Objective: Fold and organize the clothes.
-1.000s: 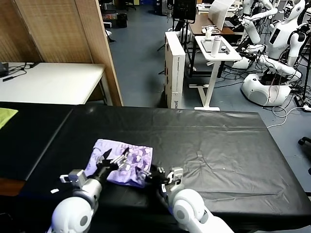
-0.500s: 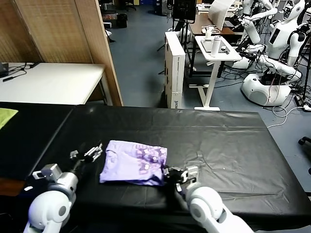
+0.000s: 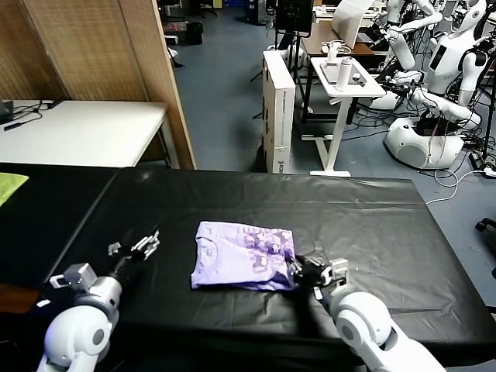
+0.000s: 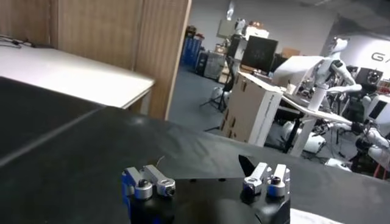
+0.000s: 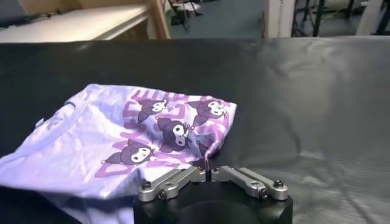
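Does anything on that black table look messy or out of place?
Not much. The folded purple T-shirt lies slightly askew, its edges uneven. The right gripper pinches its near corner with fingers shut; the left gripper hangs open, away from it.

A black-covered bench [image 3: 372,225] stood before a wooden partition [image 3: 101,50], white table [image 3: 77,132] and blue-grey floor [image 3: 221,93].

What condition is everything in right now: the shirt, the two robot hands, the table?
T-shirt: folded into a flat packet, print side up, lying on the table.
Right hand: fingers shut on the T-shirt's near right edge.
Left hand: open, holding nothing, off to the shirt's left.
Table: draped in a black, slightly wrinkled cover.
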{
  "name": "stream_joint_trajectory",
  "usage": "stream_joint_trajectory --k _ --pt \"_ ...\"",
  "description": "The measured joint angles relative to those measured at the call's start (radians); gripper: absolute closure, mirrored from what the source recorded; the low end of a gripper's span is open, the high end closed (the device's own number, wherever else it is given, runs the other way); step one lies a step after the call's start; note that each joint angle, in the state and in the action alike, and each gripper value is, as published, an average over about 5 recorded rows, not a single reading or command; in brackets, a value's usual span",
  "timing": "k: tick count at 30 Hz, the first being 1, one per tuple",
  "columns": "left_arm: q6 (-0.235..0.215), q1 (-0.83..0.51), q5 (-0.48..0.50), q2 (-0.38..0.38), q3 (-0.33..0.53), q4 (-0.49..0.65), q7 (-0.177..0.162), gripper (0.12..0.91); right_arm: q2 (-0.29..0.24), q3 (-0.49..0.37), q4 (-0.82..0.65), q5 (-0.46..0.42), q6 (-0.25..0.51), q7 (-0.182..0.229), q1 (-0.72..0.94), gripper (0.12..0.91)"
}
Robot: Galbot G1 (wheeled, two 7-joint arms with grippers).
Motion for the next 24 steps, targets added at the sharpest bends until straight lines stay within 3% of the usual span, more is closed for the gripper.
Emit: stream_joint_trajectory --k 3,6,9,15,18,24 --pt "-0.012 0.007 -0.005 0.004 0.003 -0.001 -0.004 0.123 -0.018 0.016 0.018 -0.006 0.029 -0.013 -0.014 0.366" --pt "-0.027 0.020 0.014 0.017 0.006 -0.005 -0.005 0.123 -0.041 0.034 0.033 -0.040 0.087 -0.052 -0.035 0.204" --pt "-0.054 0.039 0.063 0.036 0.007 -0.015 0.003 0.123 -0.061 0.057 0.035 -0.113 0.186 -0.095 -0.063 0.131" --pt "-0.115 0.093 0.098 0.089 0.003 -0.044 0.003 0.123 -0.063 0.126 0.014 -0.311 0.492 -0.126 -0.144 0.118" --pt "-0.156 0.132 0.099 0.120 0.002 -0.060 -0.019 0.123 -0.053 0.171 0.012 -0.394 0.617 -0.131 -0.203 0.118" --pt "-0.199 0.231 0.084 0.162 -0.011 -0.096 -0.059 0.123 -0.025 0.259 0.038 -0.449 0.693 -0.117 -0.356 0.118"
